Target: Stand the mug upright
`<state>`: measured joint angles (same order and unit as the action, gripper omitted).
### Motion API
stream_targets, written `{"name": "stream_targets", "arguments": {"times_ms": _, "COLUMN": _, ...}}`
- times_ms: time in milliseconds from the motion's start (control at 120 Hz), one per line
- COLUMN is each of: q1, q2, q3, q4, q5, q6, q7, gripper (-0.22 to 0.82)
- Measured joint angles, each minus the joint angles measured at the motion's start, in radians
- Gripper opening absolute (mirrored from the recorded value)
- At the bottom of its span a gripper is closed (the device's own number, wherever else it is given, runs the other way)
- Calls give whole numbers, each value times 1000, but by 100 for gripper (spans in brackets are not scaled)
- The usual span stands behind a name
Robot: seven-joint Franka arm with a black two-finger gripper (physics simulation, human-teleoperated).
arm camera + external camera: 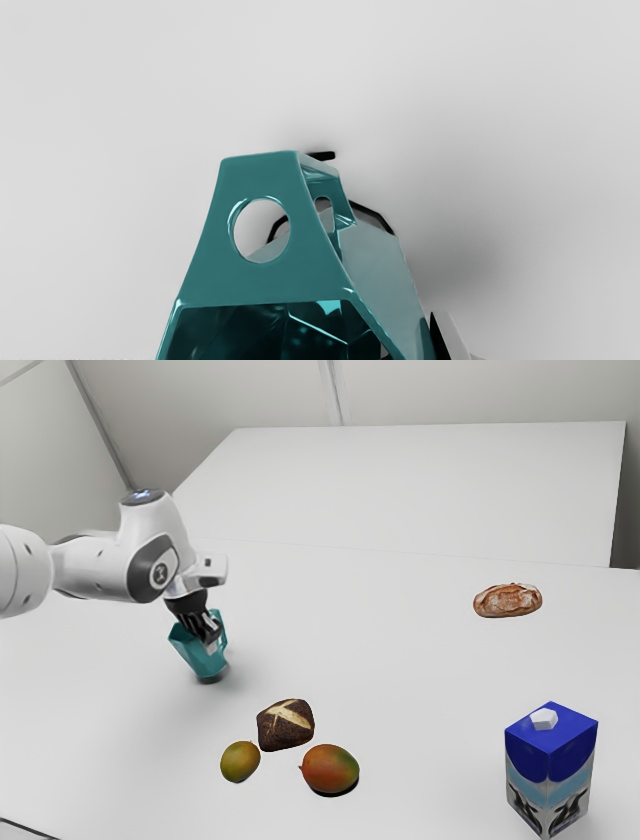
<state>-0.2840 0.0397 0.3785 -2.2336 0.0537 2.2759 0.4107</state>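
Gripper (211, 644) is at the mug (202, 662), down at its upper part. Jaws: can't tell how far apart they stand, or whether they really pinch the mug or just touch it. Mug is teal, right at the jaws, mouth up but tilted, rim leaning toward the exterior view's left, dark base low, below the jaws. Can't tell if the base sits on the table (390, 630). Wrist view: mug mouth is close to the jaws, handle (260, 175) points away from them; black base edge shows through its round hole. Next out from the jaws, toward the exterior camera and a bit to the exterior view's right: dark roll (286, 726), pale scored top. Just beside it, green mango (240, 761), then red mango (331, 769), same side of the jaws. Loaf (508, 601), brown crust, well apart from the jaws toward the exterior view's right. Carton (551, 770), blue top, white cap, upright, also well apart, right and nearer the exterior camera.
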Motion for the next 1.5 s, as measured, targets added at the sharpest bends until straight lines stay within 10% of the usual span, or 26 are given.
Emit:
{"name": "stream_targets", "arguments": {"times_ms": 308, "q1": -20, "q2": 31, "q3": 0, "q4": -10, "q5": 58, "q6": -7, "q7": -56, "gripper": -16}}
{"name": "stream_targets", "arguments": {"times_ms": 525, "q1": -18, "q2": 31, "q3": 0, "q4": -4, "q5": 69, "q6": -14, "q7": -63, "gripper": 29}}
{"name": "stream_targets", "arguments": {"times_ms": 750, "q1": -20, "q2": 22, "q3": 1, "q4": 3, "q5": 69, "q6": -20, "q7": -66, "gripper": 50}}
{"name": "stream_targets", "arguments": {"times_ms": 1500, "q1": -23, "q2": -53, "q3": 2, "q4": 168, "q5": 29, "q6": -141, "q7": -75, "gripper": 60}}
